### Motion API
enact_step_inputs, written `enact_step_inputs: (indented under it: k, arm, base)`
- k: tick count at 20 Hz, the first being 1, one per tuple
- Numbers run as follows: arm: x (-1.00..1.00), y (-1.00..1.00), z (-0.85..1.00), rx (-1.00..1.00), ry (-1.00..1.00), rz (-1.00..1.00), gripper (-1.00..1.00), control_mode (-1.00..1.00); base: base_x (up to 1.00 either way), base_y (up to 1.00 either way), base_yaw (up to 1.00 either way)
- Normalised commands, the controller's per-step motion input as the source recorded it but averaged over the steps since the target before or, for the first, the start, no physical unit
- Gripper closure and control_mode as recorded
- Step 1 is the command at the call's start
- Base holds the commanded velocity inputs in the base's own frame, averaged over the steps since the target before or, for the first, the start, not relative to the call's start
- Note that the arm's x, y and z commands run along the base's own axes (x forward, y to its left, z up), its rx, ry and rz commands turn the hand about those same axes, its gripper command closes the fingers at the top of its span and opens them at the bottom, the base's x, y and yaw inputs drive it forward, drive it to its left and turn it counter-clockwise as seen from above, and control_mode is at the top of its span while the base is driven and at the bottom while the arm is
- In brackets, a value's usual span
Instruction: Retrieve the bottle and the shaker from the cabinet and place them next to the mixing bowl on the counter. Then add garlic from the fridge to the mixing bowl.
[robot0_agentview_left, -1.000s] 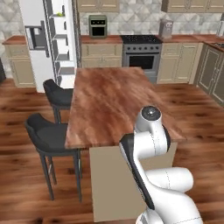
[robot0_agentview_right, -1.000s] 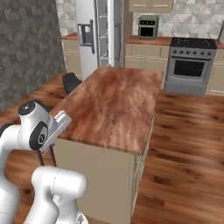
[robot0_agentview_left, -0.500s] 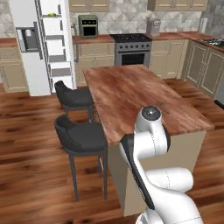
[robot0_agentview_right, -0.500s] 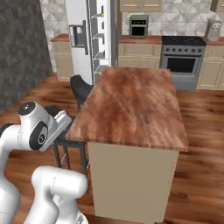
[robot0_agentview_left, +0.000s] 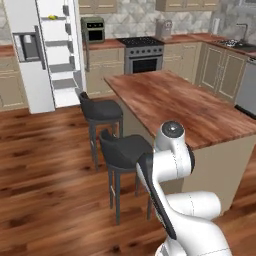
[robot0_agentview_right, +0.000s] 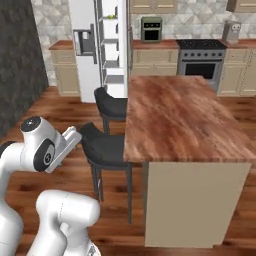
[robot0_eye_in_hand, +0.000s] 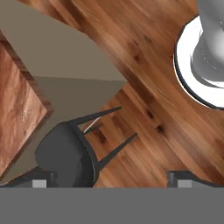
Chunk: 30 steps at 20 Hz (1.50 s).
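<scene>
The white fridge (robot0_agentview_left: 27, 55) stands at the far wall with its door open, showing white shelves (robot0_agentview_right: 114, 45). A small yellow-green item (robot0_agentview_left: 52, 17) lies on its top shelf; I cannot tell what it is. The reddish-brown counter (robot0_agentview_left: 192, 37) runs along the tiled back wall, with tan wall cabinets (robot0_agentview_left: 182, 4) above it. The bottle, the shaker and the mixing bowl are out of view. In the hand view my gripper (robot0_eye_in_hand: 111, 181) is open and holds nothing. It points down at the wood floor beside a black stool (robot0_eye_in_hand: 65, 153).
The wood-topped island (robot0_agentview_left: 185, 102) lies ahead on my right, with two black stools (robot0_agentview_left: 102, 110) along its near side. A steel stove (robot0_agentview_left: 145, 52), a small oven (robot0_agentview_left: 93, 29) and a toaster (robot0_agentview_left: 164, 28) line the back wall. Bare floor (robot0_agentview_left: 45, 165) stretches toward the fridge.
The whole picture has shifted, so the base has moved. It has swung round to the stool side of the island, and the stools now look nearer. The gripper stays open.
</scene>
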Motion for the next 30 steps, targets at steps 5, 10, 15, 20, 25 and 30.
enact_step_inputs:
  k: [5,10,15,20,25,30]
  arm:
    - [0.00,0.00,0.00,0.00,0.00,0.00,-1.00,1.00]
    - [0.00,0.00,0.00,0.00,0.00,0.00,-1.00,1.00]
    - [0.00,0.00,0.00,0.00,0.00,0.00,-1.00,1.00]
    - [0.00,0.00,0.00,0.00,0.00,0.00,-1.00,1.00]
    - [0.00,0.00,0.00,0.00,0.00,0.00,-1.00,1.00]
    - [0.00,0.00,0.00,0.00,0.00,0.00,-1.00,1.00]
  base:
    - [0.00,1.00,-0.26]
    - [0.00,1.00,-0.24]
    - [0.40,1.00,-0.13]
    - [0.93,0.85,-0.06]
    - [0.98,0.79,-0.02]
    - [1.00,0.71,0.00]
